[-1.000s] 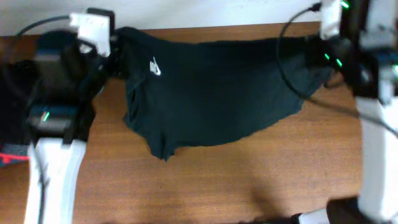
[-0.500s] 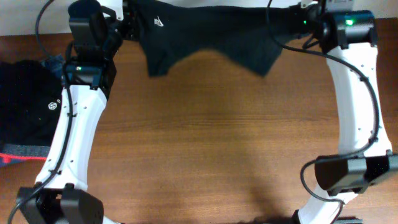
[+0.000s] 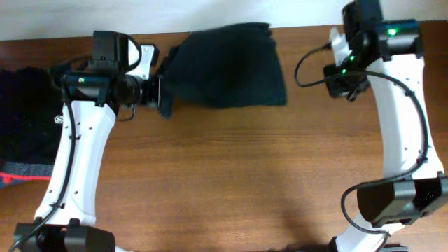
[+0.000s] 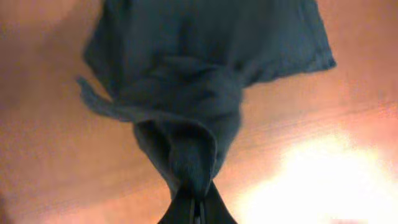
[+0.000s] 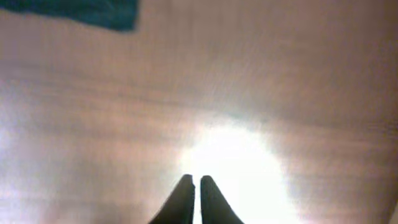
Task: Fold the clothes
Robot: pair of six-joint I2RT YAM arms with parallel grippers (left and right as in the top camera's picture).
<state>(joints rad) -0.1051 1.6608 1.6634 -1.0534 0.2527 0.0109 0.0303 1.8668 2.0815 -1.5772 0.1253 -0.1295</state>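
Note:
The clothes, a black T-shirt, lie doubled over on the wooden table at the back centre. The shirt's left end is bunched into a narrow twist that runs into my left gripper, which is shut on it. In the left wrist view the fabric hangs gathered from the fingertips. My right gripper is shut with nothing in it, hovering over bare wood to the right of the shirt. Only a corner of the shirt shows at the top left of the right wrist view.
Another black garment with a round white emblem lies at the table's left edge, a red and grey band below it. The table's far edge and a white wall run just behind the shirt. The right arm stands along the right side.
The shirt was stretched between both grippers at the back; now the right gripper has let go and moved lower, and the shirt lies doubled on the table, the left gripper still holding.

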